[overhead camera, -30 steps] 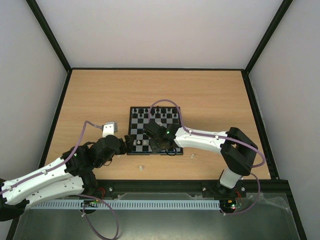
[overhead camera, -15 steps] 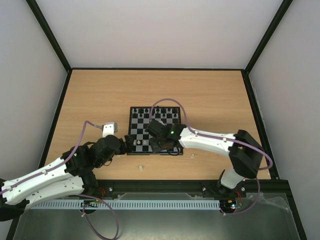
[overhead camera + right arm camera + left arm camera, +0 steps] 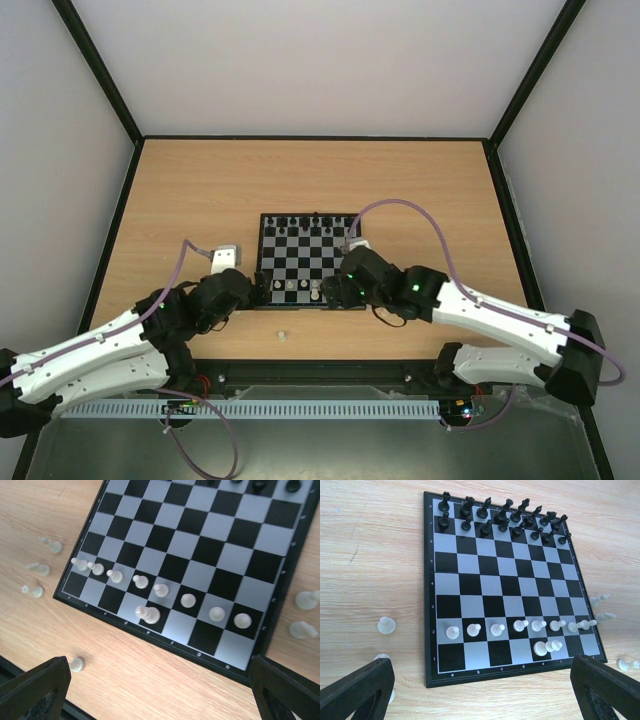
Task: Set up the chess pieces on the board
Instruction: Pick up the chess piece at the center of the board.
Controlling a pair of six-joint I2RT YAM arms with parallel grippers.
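Inspection: the board [image 3: 300, 262] sits mid-table. The black men [image 3: 500, 517] fill the far two ranks, the white pawns [image 3: 496, 629] are in line, and one white piece stands on the back rank. The left gripper [image 3: 257, 289] and right gripper [image 3: 333, 291] hover at the near edge, fingers wide apart and empty. Three loose white men [image 3: 385, 625] stand just off the left edge (left arm nearer). The white men [image 3: 598, 600] beside the right edge, nearer the right arm, stand upright.
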